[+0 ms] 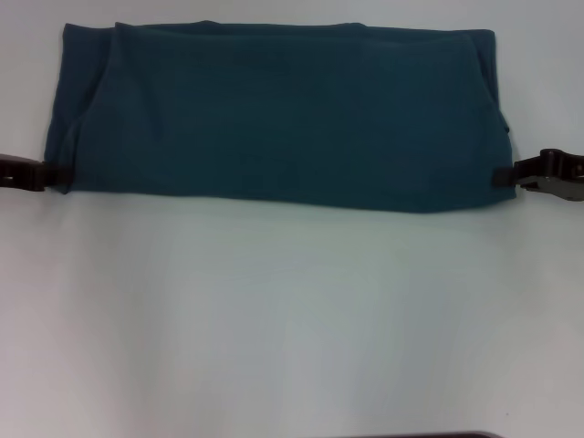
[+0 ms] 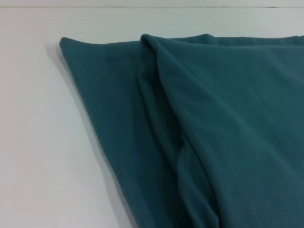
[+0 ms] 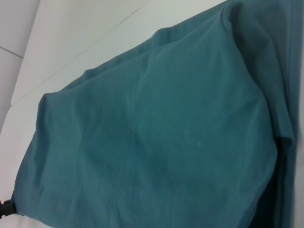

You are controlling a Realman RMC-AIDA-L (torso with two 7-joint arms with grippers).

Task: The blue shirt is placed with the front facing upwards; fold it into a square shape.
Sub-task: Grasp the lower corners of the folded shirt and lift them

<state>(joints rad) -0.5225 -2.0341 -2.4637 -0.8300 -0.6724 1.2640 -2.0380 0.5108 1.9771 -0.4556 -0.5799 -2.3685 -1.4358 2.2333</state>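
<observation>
The blue shirt (image 1: 274, 114) lies as a wide band along the far edge of the white surface (image 1: 292, 319), plain teal side up, already doubled over along its length. That suits the task: a long band can next be folded end over end toward a square.

The left tool (image 1: 44, 175) sits at the band's near left corner and the right tool (image 1: 507, 176) at its near right corner, each touching the cloth's edge. From that placement they appear set to lift or tension the two ends together, though only the right is clamped on fabric for sure; whether the left is too or merely beside it cannot be told.

Layered folds show at both ends in the wrist views.

No lettering, label or brand can be read; only plain fabric faces up.
</observation>
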